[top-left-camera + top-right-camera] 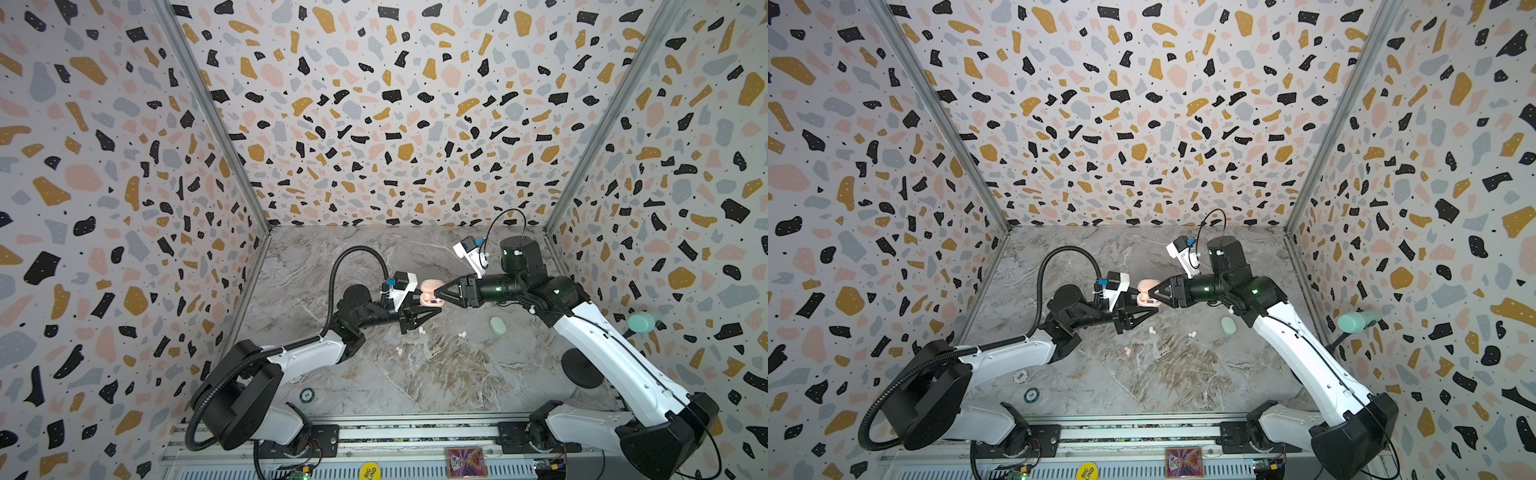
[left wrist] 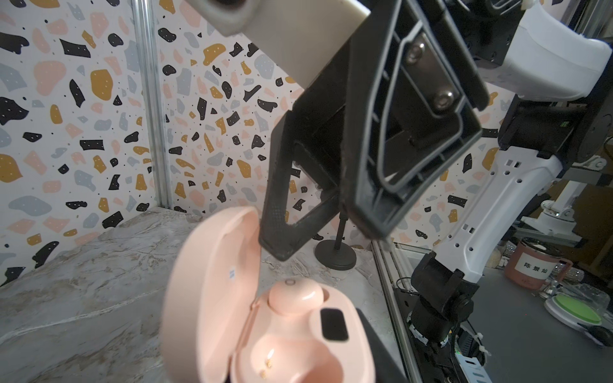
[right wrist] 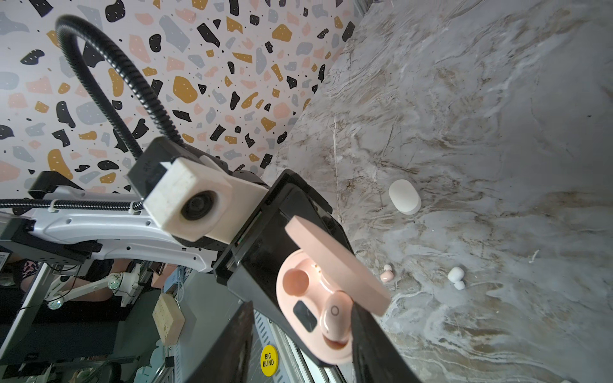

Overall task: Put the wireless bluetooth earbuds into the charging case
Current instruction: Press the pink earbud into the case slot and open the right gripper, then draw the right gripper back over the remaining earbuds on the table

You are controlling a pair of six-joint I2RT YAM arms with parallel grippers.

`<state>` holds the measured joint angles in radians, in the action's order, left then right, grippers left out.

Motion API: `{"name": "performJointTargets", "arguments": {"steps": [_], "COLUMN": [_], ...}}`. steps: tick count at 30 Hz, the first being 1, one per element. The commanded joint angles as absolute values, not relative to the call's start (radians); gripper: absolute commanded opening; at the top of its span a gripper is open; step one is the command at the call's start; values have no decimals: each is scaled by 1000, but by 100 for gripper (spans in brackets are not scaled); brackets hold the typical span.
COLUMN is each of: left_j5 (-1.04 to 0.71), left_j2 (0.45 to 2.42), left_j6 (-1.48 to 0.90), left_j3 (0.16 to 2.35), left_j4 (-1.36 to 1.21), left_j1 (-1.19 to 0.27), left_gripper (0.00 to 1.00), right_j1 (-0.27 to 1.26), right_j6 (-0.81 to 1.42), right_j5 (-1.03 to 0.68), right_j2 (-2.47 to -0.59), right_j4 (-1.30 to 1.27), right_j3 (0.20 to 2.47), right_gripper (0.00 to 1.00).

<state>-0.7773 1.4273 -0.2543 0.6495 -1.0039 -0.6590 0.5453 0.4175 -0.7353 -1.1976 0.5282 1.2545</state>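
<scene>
Pink plastic sets the risk here. The pink charging case (image 1: 430,287) is held clear of the bench (image 1: 415,382), over its middle and somewhat nearer the far edge. The left pincer (image 1: 428,306) is closed on the case, and the lid (image 2: 212,298) is swung up. One pink earbud (image 2: 293,296) sits in a well of the case, and the empty well (image 2: 288,361) beside it shows bare contacts. The right pincer (image 1: 436,294) stands just over the case with its jaws parted and nothing clamped. In the right wrist view one of its fingers (image 3: 371,345) lies right beside the bud. I cannot tell whether the bud is fully home. If it is not, a sideways pull-away could drag or tip it out of its well. The raised lid stands close to the same pincer, and a brush there could swing it shut or twist the case in the left pincer's narrow hold. The second pink earbud (image 1: 400,351) lies loose on the bench, nearer the front edge than the case, with a white earbud (image 1: 422,331) close by. It is small and smooth, so an off-centre pinch could flick it away, or the jaws could close on the white one by mistake.
</scene>
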Motion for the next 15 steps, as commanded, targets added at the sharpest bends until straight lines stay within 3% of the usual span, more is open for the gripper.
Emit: {"name": "performJointTargets", "arguments": {"steps": [1,9,15], "left_j5": [-776,-762,-762], "left_j2": [1431,1392,1388], "left_j6": [-328,-348,-354], "left_j3": [618,586,590], "left_j4": [-1135,-1120,-1123], "left_j1": [-610,-489,-407], "left_gripper": [41,42,42], "right_j1": [584,733,888], "right_j6": [418,462,520], "right_j5": [-696,-547,-404], "right_j2": [-1147,-1102,-1182], "right_j4": [574,522,358], "right_j3": [1282,1116,944], "right_gripper": [52,61,62]}}
